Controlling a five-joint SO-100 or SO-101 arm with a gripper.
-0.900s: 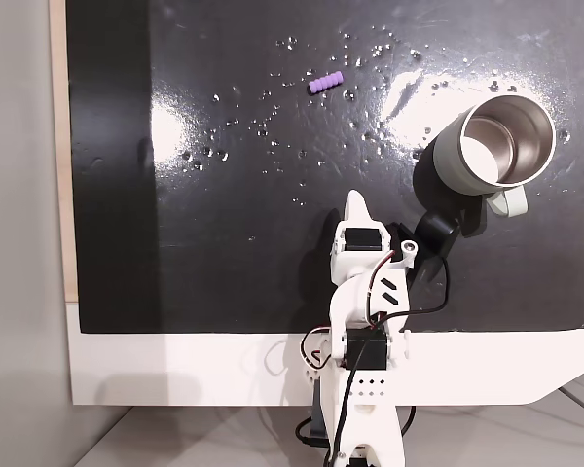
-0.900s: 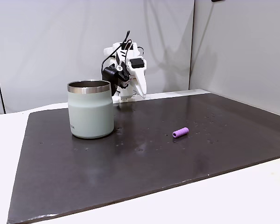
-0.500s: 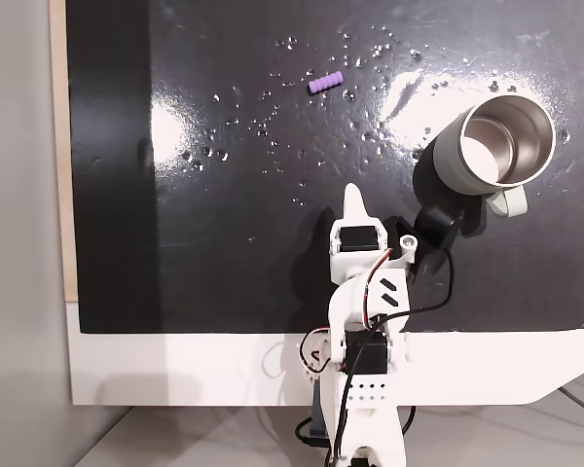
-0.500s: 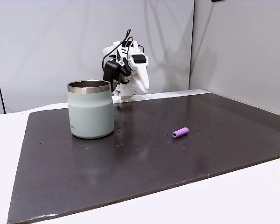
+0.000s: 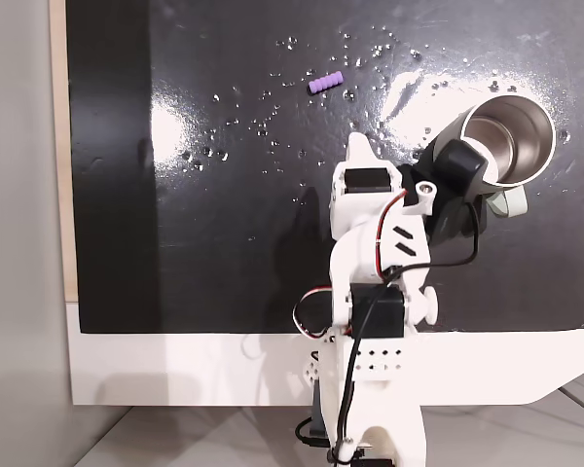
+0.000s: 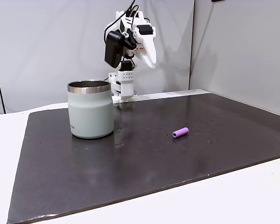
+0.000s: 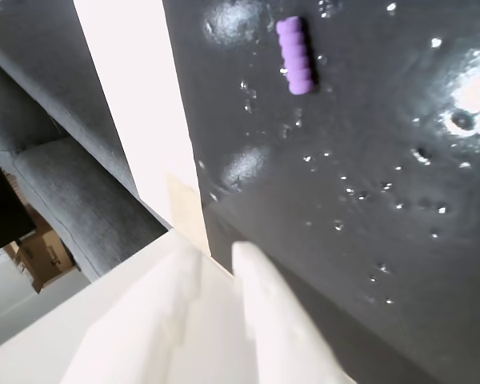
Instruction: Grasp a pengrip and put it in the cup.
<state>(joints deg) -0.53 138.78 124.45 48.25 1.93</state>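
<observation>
Well, the tiny purple ribbed pengrip (image 5: 326,83) lies on its side on the glossy black counter (image 5: 224,243), at about twelve o'clock from the arm's base in the overhead fixed view, well apart from the grey-green steel-lined cup (image 6: 90,109) standing upright at one o'clock. The white gripper (image 6: 150,57) hangs high above the mat, fingers (image 7: 260,296) nearly together and grasping nothing, presumably lifted to aim at the pengrip.

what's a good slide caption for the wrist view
Gripper nearly shut above the dark mat, purple pengrip lying ahead.
</observation>
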